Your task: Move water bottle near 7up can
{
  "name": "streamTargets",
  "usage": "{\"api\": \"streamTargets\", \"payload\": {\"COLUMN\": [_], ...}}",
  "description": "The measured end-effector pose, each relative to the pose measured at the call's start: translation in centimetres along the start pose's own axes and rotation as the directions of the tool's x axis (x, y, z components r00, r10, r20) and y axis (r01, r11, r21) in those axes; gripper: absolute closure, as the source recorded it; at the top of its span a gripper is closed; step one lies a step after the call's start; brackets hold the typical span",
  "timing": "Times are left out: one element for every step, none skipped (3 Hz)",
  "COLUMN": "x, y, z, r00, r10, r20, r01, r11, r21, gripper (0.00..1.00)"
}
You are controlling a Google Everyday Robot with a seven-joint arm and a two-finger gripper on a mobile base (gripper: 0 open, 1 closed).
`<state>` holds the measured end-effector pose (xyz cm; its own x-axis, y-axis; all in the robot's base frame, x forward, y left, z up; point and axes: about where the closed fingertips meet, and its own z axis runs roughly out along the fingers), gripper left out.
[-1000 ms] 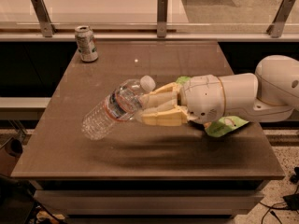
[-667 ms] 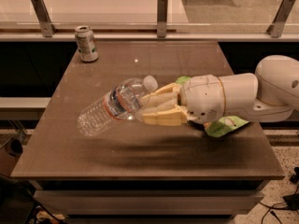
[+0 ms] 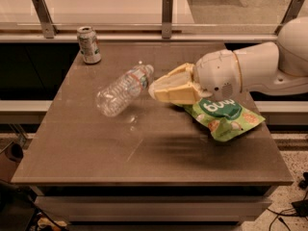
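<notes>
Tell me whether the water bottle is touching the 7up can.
Apart. The camera view shows bare table between the water bottle and the 7up can at the far corner. The gripper sits beside the bottle.

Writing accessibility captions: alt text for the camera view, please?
The gripper hovers beside the cap end of the tilted water bottle; the 7up can stands at a far corner of the table, a green snack bag lies beneath the arm.
</notes>
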<state>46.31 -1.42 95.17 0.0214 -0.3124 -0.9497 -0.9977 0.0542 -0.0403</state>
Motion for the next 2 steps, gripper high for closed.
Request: {"api": "streamTargets", "payload": {"x": [-0.68,-0.97], "y": [-2.38,-2.68], "z": [-1.05,-1.24], "r00": [0.999,0.999], "r10": [0.013,0.013], "r20": [-0.046,-0.048], "r01": [-0.012,-0.011], "r11": [0.9997,0.9995], "r21": [0.023,0.029], "gripper": [1.0,1.0]}}
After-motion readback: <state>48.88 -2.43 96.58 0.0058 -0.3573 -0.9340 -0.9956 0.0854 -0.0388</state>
